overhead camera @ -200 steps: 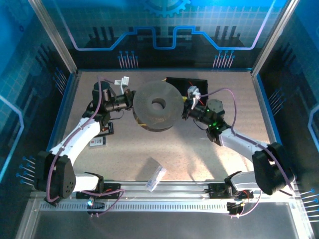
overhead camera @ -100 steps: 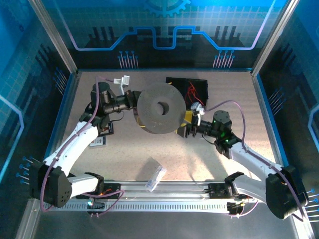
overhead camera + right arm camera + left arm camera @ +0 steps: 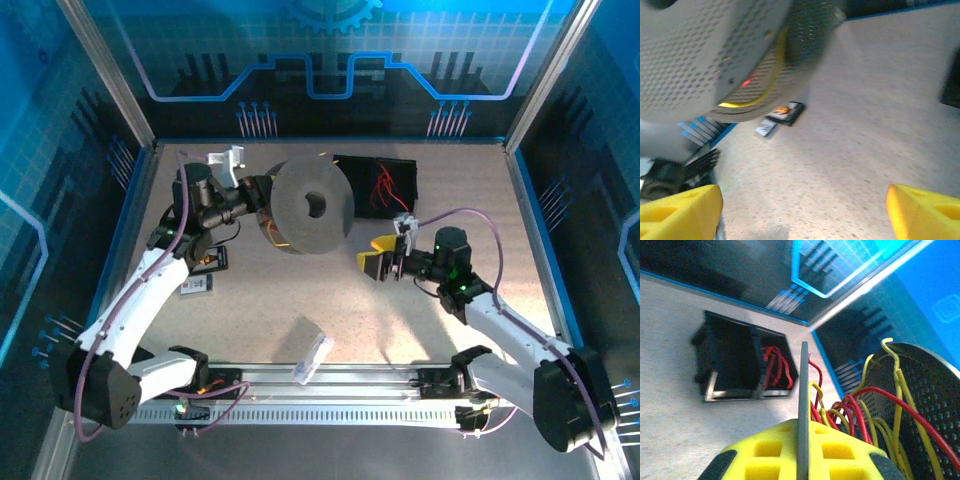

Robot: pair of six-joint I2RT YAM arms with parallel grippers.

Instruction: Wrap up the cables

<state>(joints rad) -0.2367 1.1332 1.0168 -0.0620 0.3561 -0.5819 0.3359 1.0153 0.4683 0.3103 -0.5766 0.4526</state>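
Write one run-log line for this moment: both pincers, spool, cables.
left pincer: shut on spool flange | right pincer: open, apart from spool | cables: red and yellow, loose at spool

Cables (image 3: 845, 407): red and yellow, thin, loosely curled.
You see them bunched against the spool (image 3: 935, 385); more red strands lie in the black box (image 3: 730, 365).

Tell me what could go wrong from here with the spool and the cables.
1. The left end effector grips the spool by one thin flange edge alone, and the right end effector stands open and apart from it; the tilted spool may slip or twist out.
2. The cables sit in loose loops on the spool; they may spring off or tangle.
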